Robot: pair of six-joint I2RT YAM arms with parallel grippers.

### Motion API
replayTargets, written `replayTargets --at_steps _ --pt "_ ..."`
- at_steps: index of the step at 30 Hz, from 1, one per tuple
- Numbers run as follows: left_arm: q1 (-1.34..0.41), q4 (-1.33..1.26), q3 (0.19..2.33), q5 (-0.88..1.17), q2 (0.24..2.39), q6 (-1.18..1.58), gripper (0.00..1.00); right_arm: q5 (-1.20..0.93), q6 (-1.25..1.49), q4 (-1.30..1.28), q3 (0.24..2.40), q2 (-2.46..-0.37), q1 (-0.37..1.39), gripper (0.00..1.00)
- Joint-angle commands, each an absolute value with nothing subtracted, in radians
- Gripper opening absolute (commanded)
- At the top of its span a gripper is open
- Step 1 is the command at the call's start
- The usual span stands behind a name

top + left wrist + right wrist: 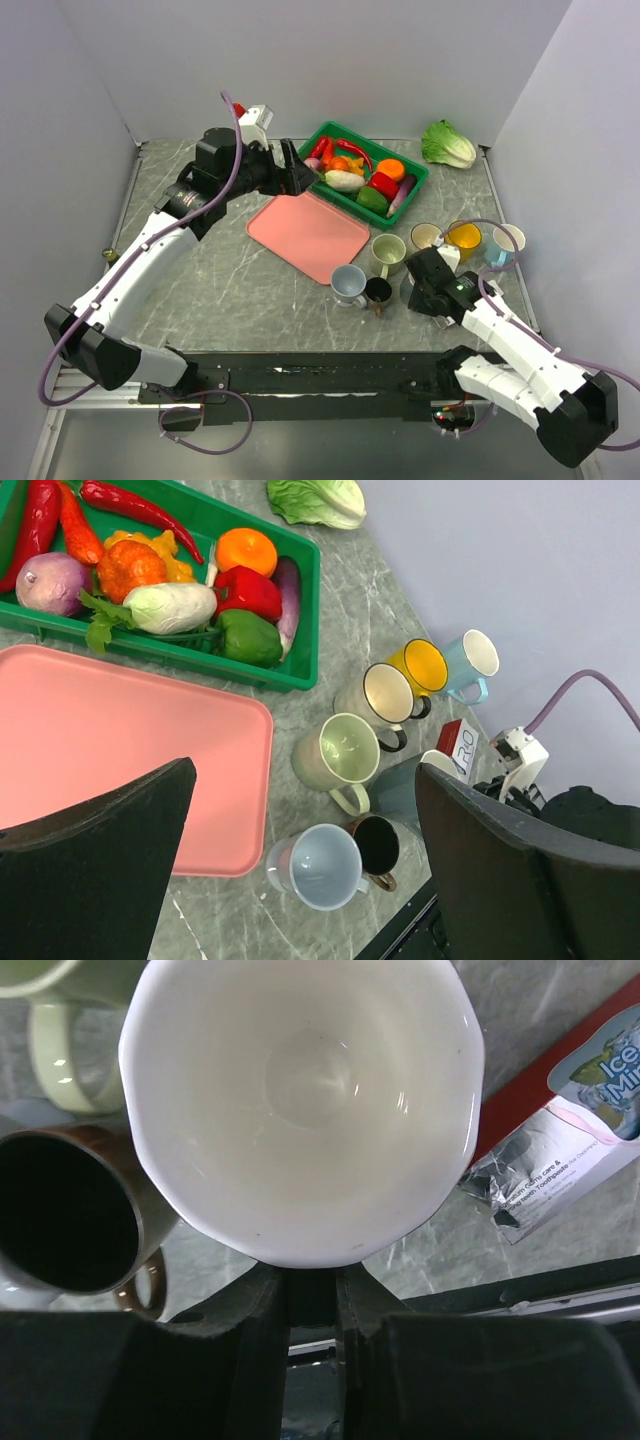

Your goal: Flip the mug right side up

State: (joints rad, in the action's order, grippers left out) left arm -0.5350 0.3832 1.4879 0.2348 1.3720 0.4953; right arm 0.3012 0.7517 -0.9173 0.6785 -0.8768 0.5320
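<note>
Right wrist: the white mug [300, 1100] is clamped at its handle by the right tool [311, 1295]. The left tool [305, 775] is held open.

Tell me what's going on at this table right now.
The right gripper has its jaws shut on the handle of a white mug, whose opening faces the wrist camera. Whether it rests on the table cannot be told. It sits among several other mugs. The left gripper hangs open and empty above the far edge of the pink tray, beside the green vegetable bin.
</note>
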Motion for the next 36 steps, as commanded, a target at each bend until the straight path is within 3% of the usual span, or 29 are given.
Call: replayTargets --at_steps 1,4,7,10,11,14,26,30,36 --pt "-0.531 0.370 1.528 0.232 1.371 0.482 0.96 0.367 0.767 -0.807 0.678 -0.890 0.528 0.00" --pt "-0.529 0.371 1.529 0.230 1.373 0.476 0.96 0.342 0.769 -0.818 0.683 -0.911 0.528 0.00" --pt "-0.529 0.383 1.536 0.213 1.379 0.472 0.96 0.319 0.761 -0.824 0.687 -0.927 0.528 0.10" --pt "-0.529 0.382 1.534 0.216 1.379 0.471 0.96 0.307 0.756 -0.819 0.683 -0.916 0.529 0.29" --pt "-0.529 0.382 1.534 0.219 1.379 0.469 0.96 0.304 0.756 -0.822 0.683 -0.914 0.529 0.43" --pt "-0.528 0.385 1.534 0.218 1.374 0.466 0.96 0.295 0.752 -0.844 0.698 -0.911 0.528 0.60" --pt "-0.528 0.509 1.549 0.077 1.336 0.457 0.96 0.319 0.738 -1.052 0.938 -0.796 0.528 0.97" --pt "-0.526 0.552 1.554 0.003 1.301 0.440 0.96 0.504 0.680 -1.092 1.077 -0.762 0.529 1.00" --pt "-0.528 0.587 1.543 -0.135 1.223 0.431 0.96 0.618 0.560 -1.028 1.256 -0.724 0.526 1.00"
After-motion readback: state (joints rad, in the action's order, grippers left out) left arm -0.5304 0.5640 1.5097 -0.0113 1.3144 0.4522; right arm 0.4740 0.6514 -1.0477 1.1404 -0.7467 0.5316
